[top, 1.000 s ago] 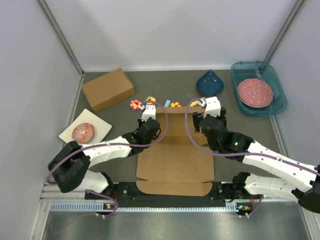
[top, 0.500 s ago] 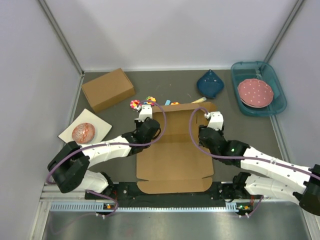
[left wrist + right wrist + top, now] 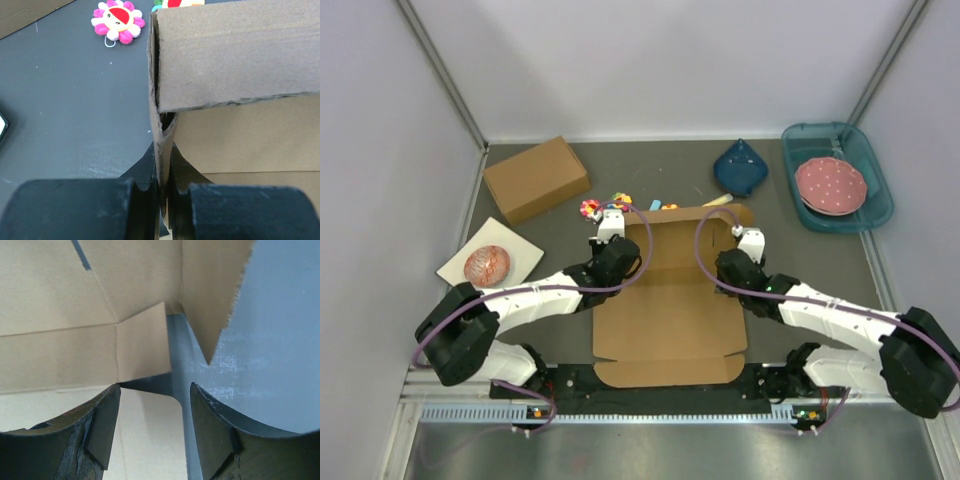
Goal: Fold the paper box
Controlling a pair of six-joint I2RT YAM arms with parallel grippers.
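Paper box [image 3: 670,310], top view: the sheet lies mostly flat on the table [image 3: 650,170] between the two grippers, with its far panel folded up. The left gripper [image 3: 611,228] sits at the far left corner and the right gripper [image 3: 752,240] at the far right corner. A closed cardboard box [image 3: 536,179] lies well beyond and to the left of the left gripper. A teal tray [image 3: 815,140] holding a pink plate [image 3: 830,185] lies beyond and to the right of the right gripper.

Left wrist view: the left gripper [image 3: 162,200] has its fingers [image 3: 75,210] pressed together on the upright side flap of the paper box [image 3: 240,55], pinching its thin edge. The raised far panel meets this flap just ahead of the fingers. A flower toy [image 3: 118,21] lies on the table farther ahead, to the left.

Right wrist view: the right gripper [image 3: 155,430] has its fingers [image 3: 102,425] spread apart, with nothing held between them. The inner corner of the paper box [image 3: 60,315] stands just ahead. An upright flap rises ahead to the right, with bare table beyond it.
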